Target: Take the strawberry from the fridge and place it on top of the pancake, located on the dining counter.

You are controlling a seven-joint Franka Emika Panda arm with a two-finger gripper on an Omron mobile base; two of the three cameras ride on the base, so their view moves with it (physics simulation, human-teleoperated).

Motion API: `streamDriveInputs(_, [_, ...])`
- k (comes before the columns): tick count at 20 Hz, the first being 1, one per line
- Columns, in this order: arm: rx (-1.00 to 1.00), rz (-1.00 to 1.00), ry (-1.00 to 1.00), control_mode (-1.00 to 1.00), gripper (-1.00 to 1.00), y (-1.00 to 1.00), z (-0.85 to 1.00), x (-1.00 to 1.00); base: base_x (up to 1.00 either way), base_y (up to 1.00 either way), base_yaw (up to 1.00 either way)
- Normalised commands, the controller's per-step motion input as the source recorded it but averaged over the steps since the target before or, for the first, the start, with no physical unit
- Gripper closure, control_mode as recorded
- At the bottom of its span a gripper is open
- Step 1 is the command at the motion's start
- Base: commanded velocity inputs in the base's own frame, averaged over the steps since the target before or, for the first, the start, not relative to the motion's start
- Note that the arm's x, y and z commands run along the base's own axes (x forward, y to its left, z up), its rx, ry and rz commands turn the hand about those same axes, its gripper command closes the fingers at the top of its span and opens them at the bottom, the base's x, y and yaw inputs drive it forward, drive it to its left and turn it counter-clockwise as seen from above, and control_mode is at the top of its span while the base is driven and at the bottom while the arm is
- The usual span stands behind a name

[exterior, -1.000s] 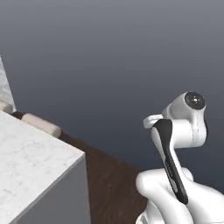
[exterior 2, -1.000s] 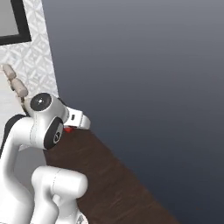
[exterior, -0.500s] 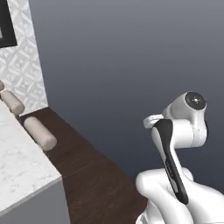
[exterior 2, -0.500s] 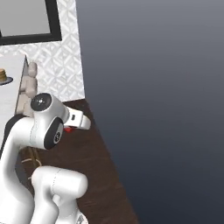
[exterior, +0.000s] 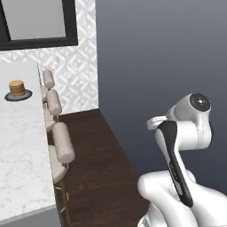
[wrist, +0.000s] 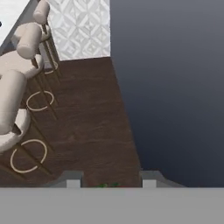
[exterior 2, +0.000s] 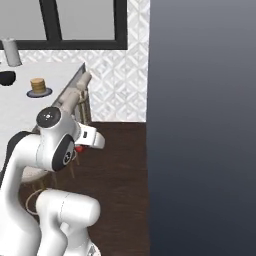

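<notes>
Strawberry (exterior 2: 79,148) clamped in the pincer (exterior 2: 81,148), a small red spot under the white hand, held over dark wood floor (exterior 2: 120,165); in the hand view, just red and green bits (wrist: 109,185) between the finger tips (wrist: 73,179). Well apart from the pancake (exterior: 17,88), stacked on its dark blue plate (exterior: 18,95) at the far end of the white marble bench (exterior: 20,146). Beside the bench, beige stools (exterior: 62,142) in a row. Past the plate in the right base view, a dark bowl (exterior 2: 7,78) and a grey cylinder (exterior 2: 11,52). Behind, patterned wall (exterior: 77,75) with a black-framed window (exterior: 37,22).
</notes>
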Motion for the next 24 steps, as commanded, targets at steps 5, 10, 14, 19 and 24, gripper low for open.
streamDriveInputs(5, [0.0,0.0,0.0,1.0,1.0,0.0,0.0,0.0,1.0,-0.35,0.59])
streamDriveInputs(10, [0.0,0.0,0.0,1.0,1.0,0.0,0.0,0.0,1.0,-0.38,0.59])
streamDriveInputs(14, [0.0,0.0,0.0,1.0,1.0,0.0,0.0,0.0,0.99,-0.44,0.59])
streamDriveInputs(19, [0.0,0.0,0.0,1.0,1.0,0.0,0.0,0.0,0.88,-0.61,0.55])
streamDriveInputs(24, [0.0,0.0,0.0,1.0,1.0,0.0,0.0,0.0,0.66,-0.76,0.51])
